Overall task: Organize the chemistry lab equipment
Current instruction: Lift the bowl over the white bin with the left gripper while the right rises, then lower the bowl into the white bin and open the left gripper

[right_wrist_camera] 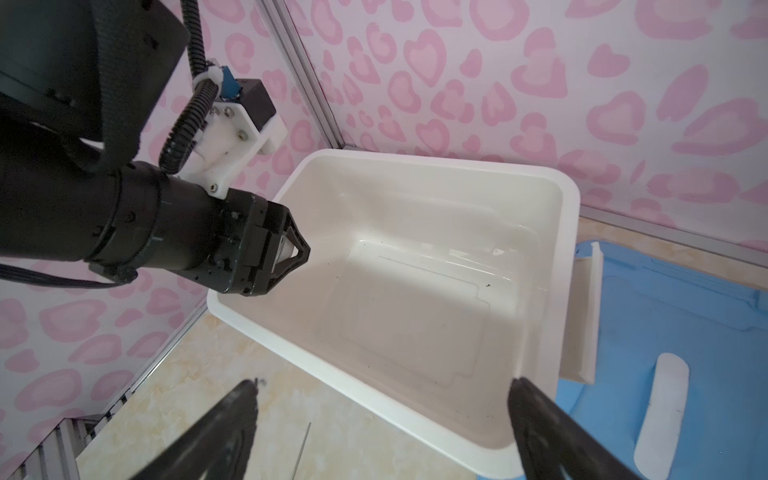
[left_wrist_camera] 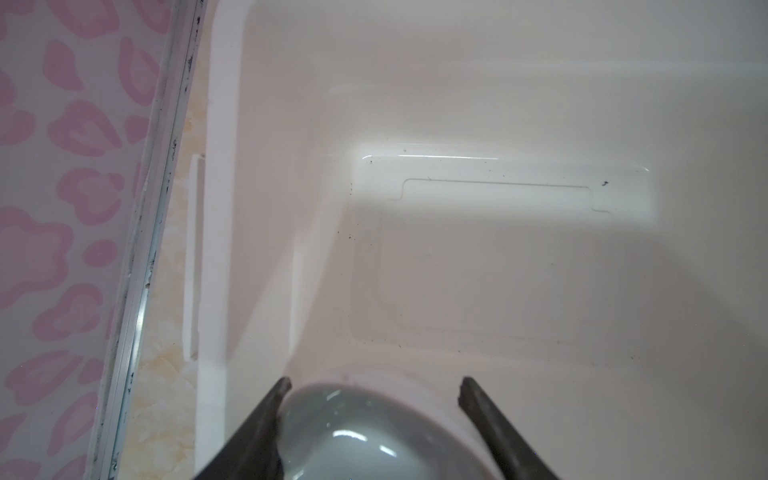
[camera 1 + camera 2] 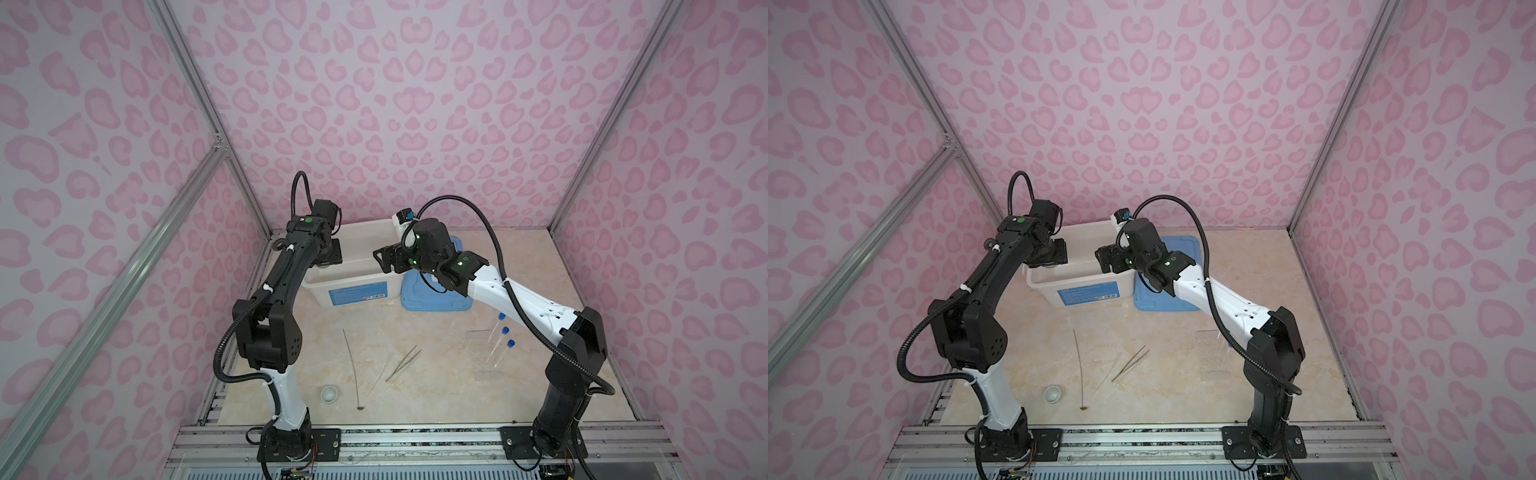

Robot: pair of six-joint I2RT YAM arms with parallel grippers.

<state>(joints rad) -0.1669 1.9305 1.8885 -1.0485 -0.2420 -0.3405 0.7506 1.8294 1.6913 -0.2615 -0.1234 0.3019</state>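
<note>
White and glossy, one small dish (image 2: 353,440) sits clenched between the fingers of the left claw (image 2: 376,386), which hangs over the open white bin (image 1: 569,199); the bin's bare floor lies directly beneath it. The right claw (image 1: 382,384) is spread wide with nothing in it. It hovers over the bin's rim across from the left claw, with the blue lid (image 1: 665,311) just beside it.

By my reading the job is barely begun, as nothing lies in the bin yet. Well away from both claws, on the bench (image 3: 436,395), wait the second dish (image 3: 329,393), long thin rod (image 3: 352,365), metal tweezers (image 3: 402,365) and clear dropper (image 3: 380,379). Three blue-capped tubes (image 3: 500,338) also wait there, seemingly standing in the faint clear rack (image 3: 482,357).
</note>
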